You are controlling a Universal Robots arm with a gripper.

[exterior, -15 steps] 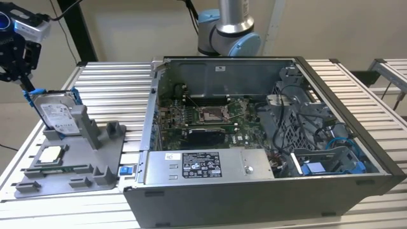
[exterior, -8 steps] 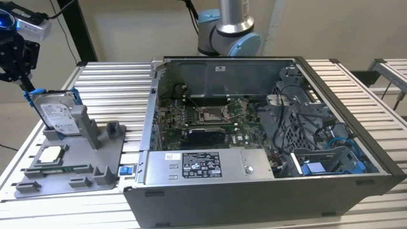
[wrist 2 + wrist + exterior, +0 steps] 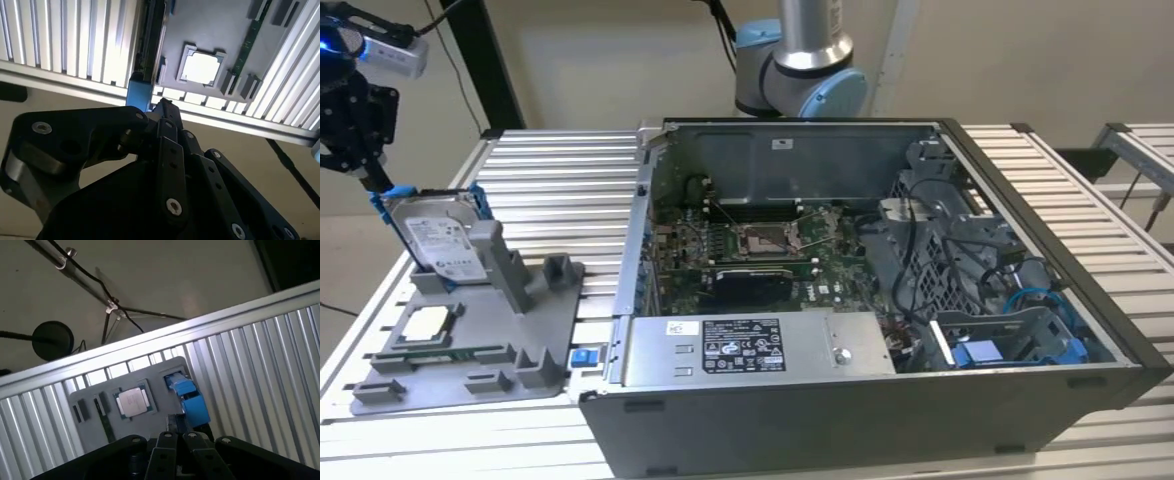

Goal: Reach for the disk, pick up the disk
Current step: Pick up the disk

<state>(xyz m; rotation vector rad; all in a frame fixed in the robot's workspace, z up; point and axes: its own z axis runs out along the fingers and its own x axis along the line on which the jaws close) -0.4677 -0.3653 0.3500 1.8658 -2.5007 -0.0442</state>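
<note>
Gripper: hangs tip-down at the exterior view's far left, right at the upper corner of the disk, touching or all but touching the blue rail there. Fingers drawn together; cannot tell whether holding anything.

Disk: stands on edge in the grey fixture on the tabletop, label face toward the camera, long axis upright with the top leaning a little toward the exterior view's left. Lies directly beneath the gripper, rails running up both sides.

In the second wrist view: seen edge-on, just past the gripper, beside the processor chip lying flat in the fixture. Judged as a reach near its end, with no lift to be seen.
</note>
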